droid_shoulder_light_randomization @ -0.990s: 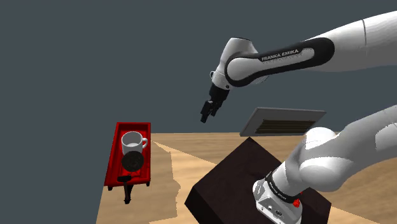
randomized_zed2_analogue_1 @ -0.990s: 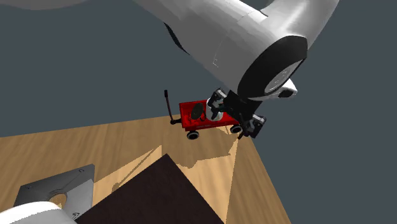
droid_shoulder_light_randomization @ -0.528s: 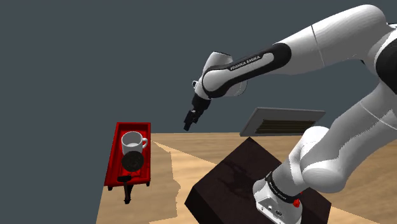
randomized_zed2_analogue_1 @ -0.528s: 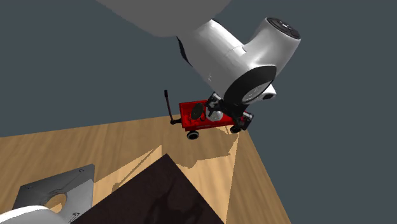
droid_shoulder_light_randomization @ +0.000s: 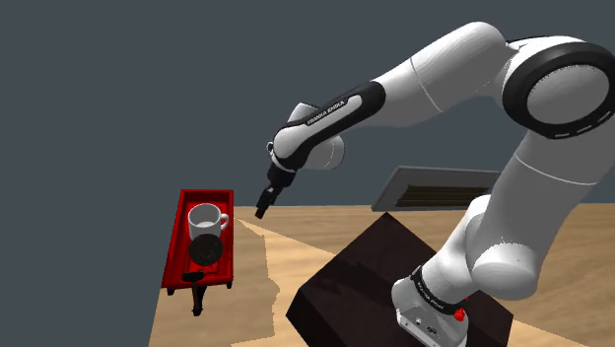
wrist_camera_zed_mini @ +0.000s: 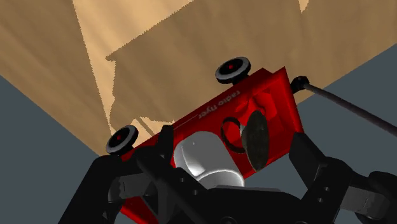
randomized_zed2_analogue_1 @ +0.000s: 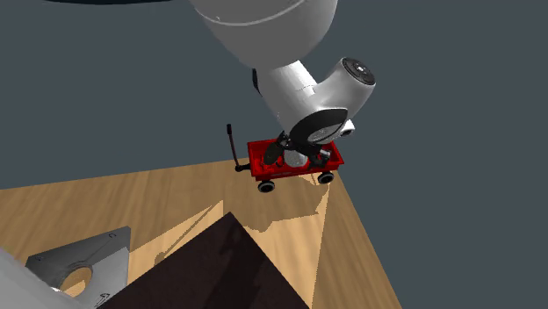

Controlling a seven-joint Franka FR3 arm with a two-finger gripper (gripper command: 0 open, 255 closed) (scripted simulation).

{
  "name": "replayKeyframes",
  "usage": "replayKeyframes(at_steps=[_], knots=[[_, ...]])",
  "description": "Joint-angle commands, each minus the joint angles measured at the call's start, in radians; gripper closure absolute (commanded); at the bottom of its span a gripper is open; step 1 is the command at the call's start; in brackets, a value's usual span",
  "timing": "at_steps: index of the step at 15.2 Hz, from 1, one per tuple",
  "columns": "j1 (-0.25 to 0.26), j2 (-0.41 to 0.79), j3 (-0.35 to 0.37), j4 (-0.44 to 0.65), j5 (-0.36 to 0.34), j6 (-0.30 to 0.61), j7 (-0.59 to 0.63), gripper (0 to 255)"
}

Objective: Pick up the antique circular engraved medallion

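Honestly, the red wagon worries me most: it's on wheels and parked by the floor's far corner, so a clumsy nudge could roll it away. A white mug rides in its bed with the dark round medallion just beside it on the near side, so a finger might clip the mug. The gripper hangs above and to the right of the wagon in the shoulder view, fingers spread wide, holding nothing. Room's a plain grey backdrop, and the wood floor ends close to the wagon.
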Motion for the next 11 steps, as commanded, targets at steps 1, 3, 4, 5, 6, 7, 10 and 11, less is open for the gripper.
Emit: replayKeyframes(at_steps=[1,3,4,5,6,7,10,11], knots=[[0.003,0.073,0.028,0.053,0.046,0.030,-0.058,0],[0.003,0.140,0.057,0.106,0.080,0.054,-0.107,0],[0.004,0.173,0.070,0.134,0.094,0.064,-0.130,0],[0.003,0.206,0.085,0.162,0.106,0.075,-0.151,0],[0.004,0.239,0.098,0.191,0.115,0.084,-0.171,0],[0.004,0.271,0.111,0.221,0.123,0.093,-0.189,0],[0.010,0.367,0.148,0.313,0.137,0.115,-0.238,0],[0.013,0.399,0.158,0.346,0.139,0.121,-0.252,0]])
